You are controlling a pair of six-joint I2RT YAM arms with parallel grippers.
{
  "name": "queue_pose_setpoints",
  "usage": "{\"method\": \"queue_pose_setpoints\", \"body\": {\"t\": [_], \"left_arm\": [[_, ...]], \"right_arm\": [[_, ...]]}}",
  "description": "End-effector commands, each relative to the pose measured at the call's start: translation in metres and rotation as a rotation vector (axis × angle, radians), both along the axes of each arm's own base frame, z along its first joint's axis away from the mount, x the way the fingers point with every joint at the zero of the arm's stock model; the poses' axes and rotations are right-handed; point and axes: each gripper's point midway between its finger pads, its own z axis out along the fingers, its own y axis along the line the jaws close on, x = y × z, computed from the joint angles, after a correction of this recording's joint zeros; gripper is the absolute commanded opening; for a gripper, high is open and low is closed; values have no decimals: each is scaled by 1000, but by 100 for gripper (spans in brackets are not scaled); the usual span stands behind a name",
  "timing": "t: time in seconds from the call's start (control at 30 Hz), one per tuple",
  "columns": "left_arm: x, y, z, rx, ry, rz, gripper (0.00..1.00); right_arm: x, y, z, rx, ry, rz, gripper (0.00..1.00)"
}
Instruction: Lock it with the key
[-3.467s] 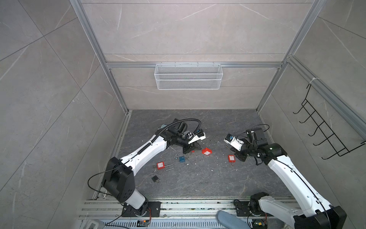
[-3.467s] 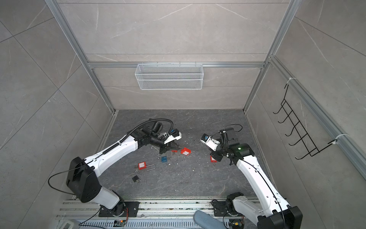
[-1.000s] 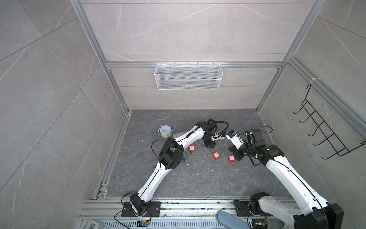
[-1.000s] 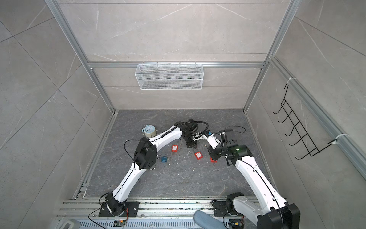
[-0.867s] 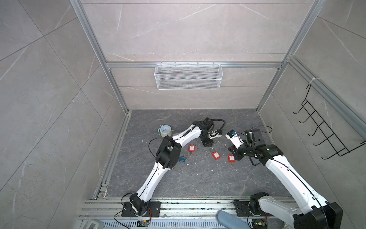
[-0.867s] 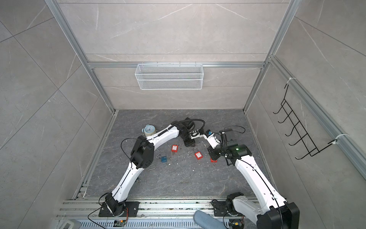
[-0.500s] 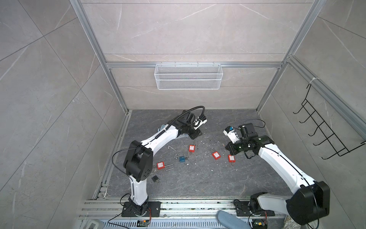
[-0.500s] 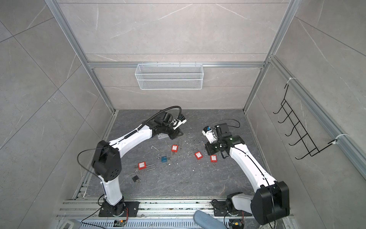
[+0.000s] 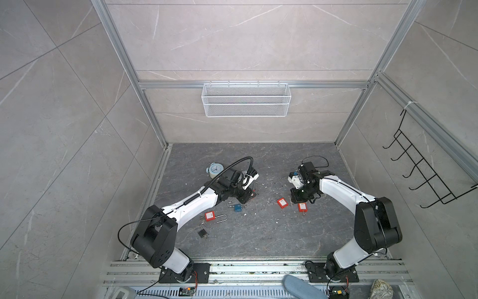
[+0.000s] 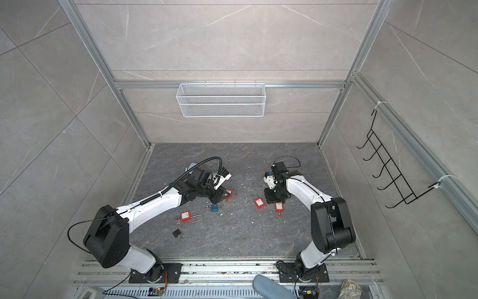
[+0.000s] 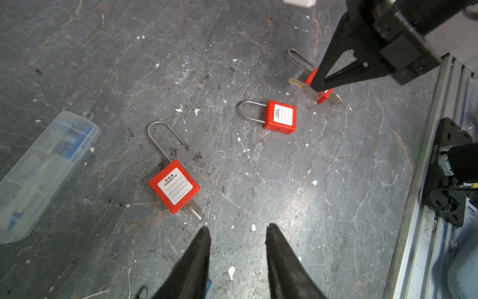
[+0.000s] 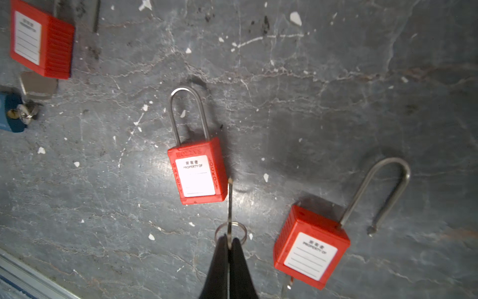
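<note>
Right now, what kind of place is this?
Probably a robot practice booth: grey tiled walls in metal framing, a left arm and right arm mounted at the front, and padlocks strewn on the floor.

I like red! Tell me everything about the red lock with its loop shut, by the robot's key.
The red padlock has a plastic-looking body, a white label reading PROPERTY OF and a silvery metal loop with both ends in. It lies flat on the grey floor, label up. The right hand's key is close beside it.
</note>
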Motion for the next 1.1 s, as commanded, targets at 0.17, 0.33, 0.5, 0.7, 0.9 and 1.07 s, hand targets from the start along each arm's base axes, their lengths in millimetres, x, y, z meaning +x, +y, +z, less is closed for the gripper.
{"method": "queue_pose_setpoints", "body": {"t": [0.17, 0.33, 0.5, 0.7, 0.9, 1.07], "left_arm": [[-7, -8, 21, -77, -29, 26, 38], [-8, -8, 21, -74, -25, 28, 38], [-8, -9, 22, -72, -25, 26, 38], [-12, -7, 25, -70, -31, 27, 38], [-17, -1, 26, -69, -38, 32, 38], [-21, 2, 24, -68, -34, 36, 38]], "right_arm": [[-2, 9, -18, 3, 62, -44, 0], [-11, 27, -17, 59, 69, -53, 0], [-15, 35, -21, 92, 90, -49, 0], [-10, 34, -12, 89, 71, -52, 0], [-1, 19, -2, 78, 49, -79, 0], [3, 15, -4, 82, 53, -83, 0]]}}
